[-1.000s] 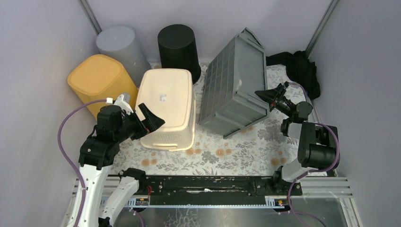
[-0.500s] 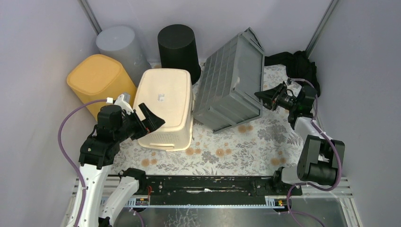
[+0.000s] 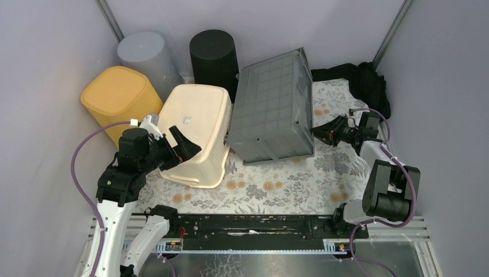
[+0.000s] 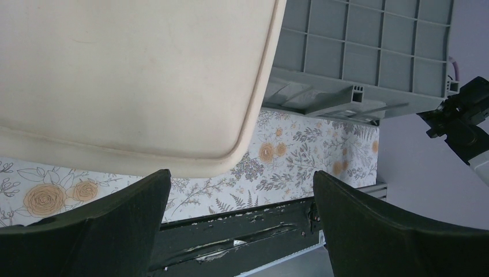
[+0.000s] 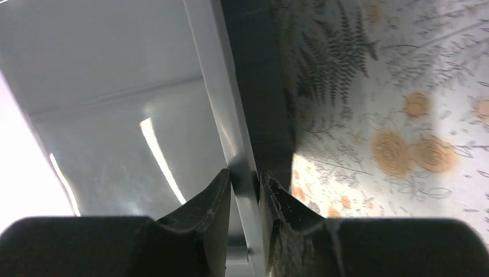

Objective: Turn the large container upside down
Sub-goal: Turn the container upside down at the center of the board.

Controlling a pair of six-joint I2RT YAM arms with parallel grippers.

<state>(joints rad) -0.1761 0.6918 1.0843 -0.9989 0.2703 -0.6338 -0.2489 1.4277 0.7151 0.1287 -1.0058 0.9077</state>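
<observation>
At eight o'clock: left gripper [image 3: 180,151] — jaws spread wide, nothing held, just beside cream bin [image 3: 196,130]. Centre, toward twelve: crate [image 3: 271,109], grey, gridded base up, tilted. At three o'clock: right gripper [image 5: 245,173] — pinching the crate's wall.

From above, the large grey ribbed plastic crate [image 3: 271,109] sits in the middle of the frame on the flowered tablecloth [image 3: 277,187], its underside towards the camera. Just left of it leans the cream plastic laundry basket [image 3: 196,135]. Further left is the yellow rounded plastic bin [image 3: 115,98]. Behind that, at upper left, stands the grey cylindrical bin [image 3: 144,55]. The black cylindrical bin [image 3: 214,55] is at upper centre, behind basket and crate. The crumpled black cloth [image 3: 363,81] lies at upper right. My left claw [image 3: 180,149] sits at the basket's lower left. My right claw [image 3: 318,131] is at the crate's right edge, one finger on each side of its wall.
</observation>
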